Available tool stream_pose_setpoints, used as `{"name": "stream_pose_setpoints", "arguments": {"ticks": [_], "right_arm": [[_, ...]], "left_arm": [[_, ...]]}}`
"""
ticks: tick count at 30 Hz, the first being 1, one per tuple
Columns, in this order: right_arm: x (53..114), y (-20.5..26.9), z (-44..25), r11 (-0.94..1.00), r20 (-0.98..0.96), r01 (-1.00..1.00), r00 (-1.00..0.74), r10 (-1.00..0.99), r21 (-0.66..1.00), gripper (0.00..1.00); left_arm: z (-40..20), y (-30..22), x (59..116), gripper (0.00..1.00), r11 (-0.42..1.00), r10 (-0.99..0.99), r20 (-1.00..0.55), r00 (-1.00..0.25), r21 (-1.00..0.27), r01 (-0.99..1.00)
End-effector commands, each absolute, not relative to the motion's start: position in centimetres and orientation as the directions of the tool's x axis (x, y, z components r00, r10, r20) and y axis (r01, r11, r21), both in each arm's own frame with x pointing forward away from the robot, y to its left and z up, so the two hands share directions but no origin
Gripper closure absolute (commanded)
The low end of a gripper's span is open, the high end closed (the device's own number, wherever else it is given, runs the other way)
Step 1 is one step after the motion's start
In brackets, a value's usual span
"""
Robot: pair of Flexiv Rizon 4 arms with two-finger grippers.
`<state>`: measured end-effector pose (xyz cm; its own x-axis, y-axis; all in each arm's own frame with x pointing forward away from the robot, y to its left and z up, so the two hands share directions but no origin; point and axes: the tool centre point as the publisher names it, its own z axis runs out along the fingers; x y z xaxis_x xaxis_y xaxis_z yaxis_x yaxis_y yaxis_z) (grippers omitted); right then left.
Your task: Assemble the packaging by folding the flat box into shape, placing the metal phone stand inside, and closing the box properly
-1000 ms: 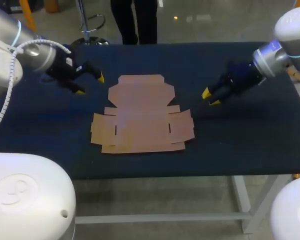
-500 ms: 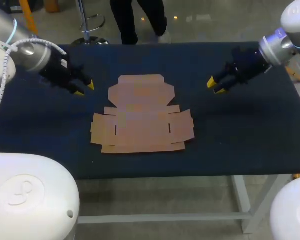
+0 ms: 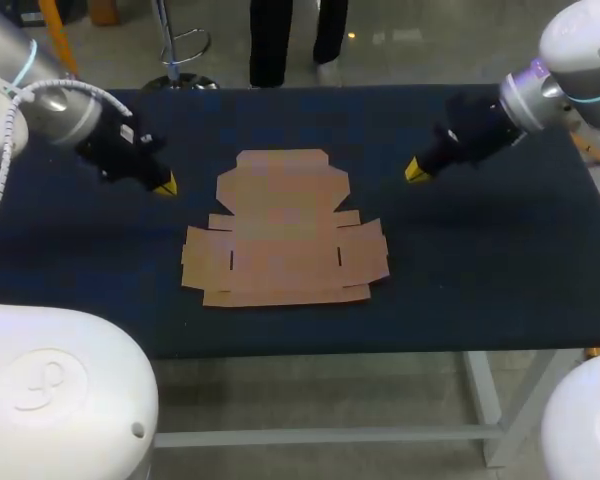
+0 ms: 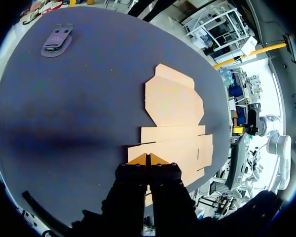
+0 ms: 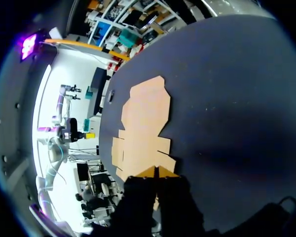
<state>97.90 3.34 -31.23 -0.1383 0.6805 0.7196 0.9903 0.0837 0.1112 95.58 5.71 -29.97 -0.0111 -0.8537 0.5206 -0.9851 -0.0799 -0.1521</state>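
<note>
1. Head view: the flat box [image 3: 285, 232] lies unfolded at the middle of the dark table [image 3: 500, 270]. Every flap is spread on the surface, and its wide lid panel is on the far side.
2. The left gripper [image 3: 165, 186] hangs near the box's far left corner, apart from the cardboard. In the left wrist view its yellow tips are pressed together, clenched on nothing.
3. The right gripper [image 3: 417, 171] hangs off the box's far right side, also clear of it. The right wrist view shows its tips closed against each other, holding nothing.
4. Left wrist view: the metal phone stand [image 4: 56, 41] lies on the table far ahead of the gripper, well apart from the box.
</note>
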Motion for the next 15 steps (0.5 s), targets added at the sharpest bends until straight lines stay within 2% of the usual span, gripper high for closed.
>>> {"name": "stream_pose_setpoints", "arguments": {"ticks": [1,15], "right_arm": [[98.38,4.0,-32.16,0.091,0.733,0.991,-0.133,0.667,0.097,1.0],[98.38,4.0,-32.16,0.091,0.733,0.991,-0.133,0.667,0.097,1.0]], "left_arm": [[-30.52,5.39,96.06,1.0,-0.046,-0.849,0.527,-0.034,-0.138,-0.989],[-30.52,5.39,96.06,1.0,-0.046,-0.849,0.527,-0.034,-0.138,-0.989]]}}
